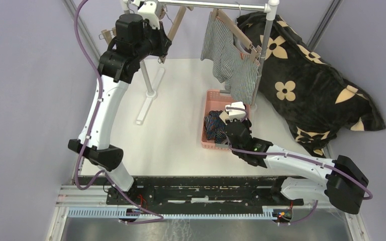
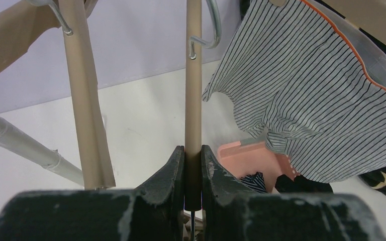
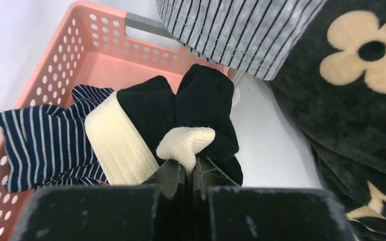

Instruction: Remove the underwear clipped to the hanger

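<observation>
My right claw (image 3: pixel 186 171) pinches the beige waistband of the soft, light black underwear (image 3: pixel 203 100) — left claw (image 2: pixel 193 163) grips a tan wooden hanger rod (image 2: pixel 193 90).

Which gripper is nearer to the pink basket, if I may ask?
Right. The right gripper is over the pink basket, gripping the black underwear; the left gripper is up at the rack, clamping a hanger bar.

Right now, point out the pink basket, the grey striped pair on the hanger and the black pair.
pink basket (image 3: pixel 55 55), right wrist view, its perforated left wall.
grey striped pair (image 1: pixel 227 55), top external view, middle of the hanging cloth.
black pair (image 3: pixel 201 100), right wrist view, black fold above the beige band.
</observation>
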Tool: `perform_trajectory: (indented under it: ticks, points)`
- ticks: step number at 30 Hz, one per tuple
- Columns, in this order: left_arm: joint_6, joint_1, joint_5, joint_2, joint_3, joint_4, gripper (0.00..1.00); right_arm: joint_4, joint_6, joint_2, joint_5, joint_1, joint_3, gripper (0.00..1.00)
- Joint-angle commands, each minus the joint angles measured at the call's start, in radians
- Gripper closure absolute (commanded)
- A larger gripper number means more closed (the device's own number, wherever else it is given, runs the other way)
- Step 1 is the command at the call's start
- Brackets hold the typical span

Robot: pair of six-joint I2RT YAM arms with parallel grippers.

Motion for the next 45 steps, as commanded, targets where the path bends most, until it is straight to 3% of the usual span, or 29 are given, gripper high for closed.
perform_trajectory:
  ticks: [1, 9, 19, 35, 45]
  points:
    - [0.033, 0.003, 0.006, -0.113, -0.068, 0.135, 0.97, 0.024, 0.085, 0.040, -0.097, -0.066, 0.018, 0.99]
    - [0.038, 0.004, 0.007, -0.196, -0.156, 0.173, 0.97, 0.036, 0.138, 0.186, -0.199, -0.103, 0.036, 0.99]
    - [0.037, 0.004, 0.019, -0.116, -0.023, 0.166, 0.97, 0.073, 0.160, 0.279, -0.229, -0.104, 0.048, 0.99]
    - [0.000, 0.050, 0.031, 0.094, 0.143, 0.183, 0.97, 0.098, 0.172, 0.232, -0.293, -0.104, 0.008, 0.99]
    - [-0.008, 0.079, 0.021, 0.129, 0.100, 0.172, 0.97, 0.100, 0.173, 0.251, -0.291, -0.104, 0.014, 0.99]
